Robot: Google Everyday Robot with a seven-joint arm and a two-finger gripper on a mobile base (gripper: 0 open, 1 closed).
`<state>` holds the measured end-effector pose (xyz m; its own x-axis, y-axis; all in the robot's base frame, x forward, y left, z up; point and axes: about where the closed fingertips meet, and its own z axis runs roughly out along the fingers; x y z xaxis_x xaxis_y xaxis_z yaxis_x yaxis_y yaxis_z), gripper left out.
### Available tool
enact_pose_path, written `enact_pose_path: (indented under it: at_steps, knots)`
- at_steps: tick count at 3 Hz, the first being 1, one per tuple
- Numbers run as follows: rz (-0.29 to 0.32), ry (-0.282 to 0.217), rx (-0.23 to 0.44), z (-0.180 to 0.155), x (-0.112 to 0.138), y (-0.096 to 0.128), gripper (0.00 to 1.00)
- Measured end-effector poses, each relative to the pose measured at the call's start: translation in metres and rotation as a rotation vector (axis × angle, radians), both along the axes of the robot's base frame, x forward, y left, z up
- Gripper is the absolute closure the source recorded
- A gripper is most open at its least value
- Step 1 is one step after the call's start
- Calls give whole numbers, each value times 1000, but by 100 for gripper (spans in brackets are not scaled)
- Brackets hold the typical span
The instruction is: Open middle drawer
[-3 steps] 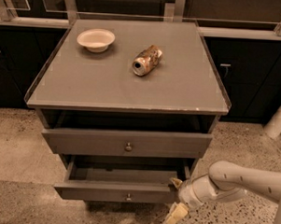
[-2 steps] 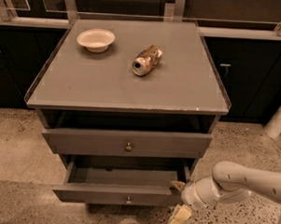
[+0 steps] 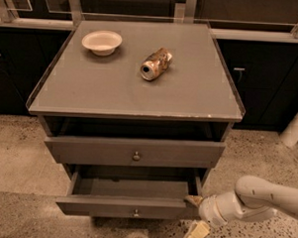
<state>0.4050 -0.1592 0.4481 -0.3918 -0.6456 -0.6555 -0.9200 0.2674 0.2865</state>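
The grey cabinet (image 3: pixel 135 85) has its top drawer (image 3: pixel 88 150) slightly out, with a round knob at its centre. Below it the middle drawer (image 3: pixel 110 206) is pulled well out, its inside showing and its small metal knob (image 3: pixel 136 212) at centre. The lowest drawer is hidden beneath it. My gripper (image 3: pixel 194 217) is at the middle drawer's right front corner, on a white arm coming in from the right. Its tan fingers (image 3: pixel 196 233) are spread, one at the top edge of the drawer front and one below it.
A white bowl (image 3: pixel 102 41) and a crushed can (image 3: pixel 156 64) lying on its side rest on the cabinet top. Dark cupboards stand behind and beside the cabinet. A white post (image 3: pixel 296 125) stands at the right. The floor is speckled stone.
The middle drawer has slid a little farther out, and my gripper has moved slightly down and toward the camera at its right corner.
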Motion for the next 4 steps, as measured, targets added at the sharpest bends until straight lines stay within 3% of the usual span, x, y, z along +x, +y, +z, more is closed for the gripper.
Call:
enact_pose_path:
  at_steps: [1,4]
  knots:
    - [-30,-6,28,1,0,-4,0]
    - [-54,89,65,4,-29,-15,0]
